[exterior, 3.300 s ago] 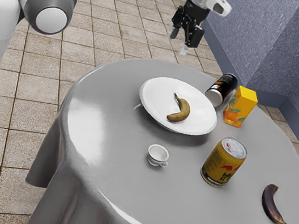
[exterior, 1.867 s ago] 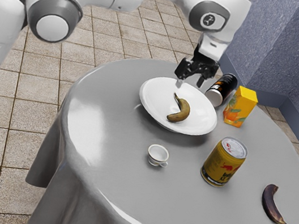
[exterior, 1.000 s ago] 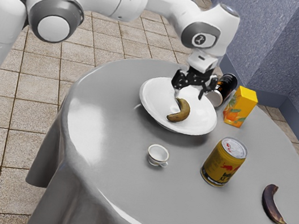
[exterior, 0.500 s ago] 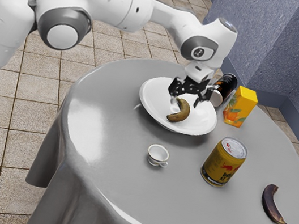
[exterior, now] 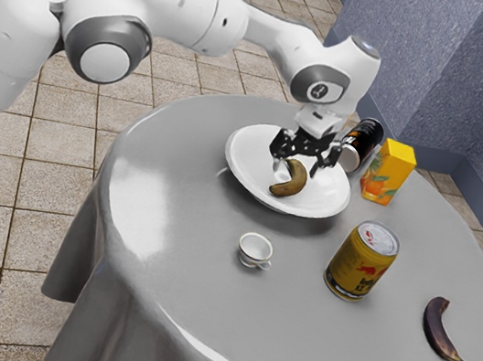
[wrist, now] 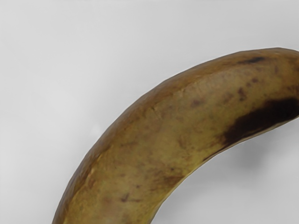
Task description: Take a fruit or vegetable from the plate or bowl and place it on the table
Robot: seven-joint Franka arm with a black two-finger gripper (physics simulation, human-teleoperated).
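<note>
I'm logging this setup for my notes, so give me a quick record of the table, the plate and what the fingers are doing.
Plate: white, on the gray table
Fruit on plate: one brown-spotted banana
Other fruit: darker banana, on the table
Cup: small, white
Cans: gold can upright; black can on its side
Carton: yellow, upright, beside the black can
Fingers: apart, low over the plate
Task status: pick not yet made

Is a round grey-covered table (exterior: 168, 233); carries a white plate (exterior: 248, 168) beneath the gripper (exterior: 297, 169); holds a black can (exterior: 364, 140) and orange carton (exterior: 388, 173) near it, a cup (exterior: 255, 251), gold can (exterior: 362, 262) and dark banana (exterior: 439, 327) farther off.
</note>
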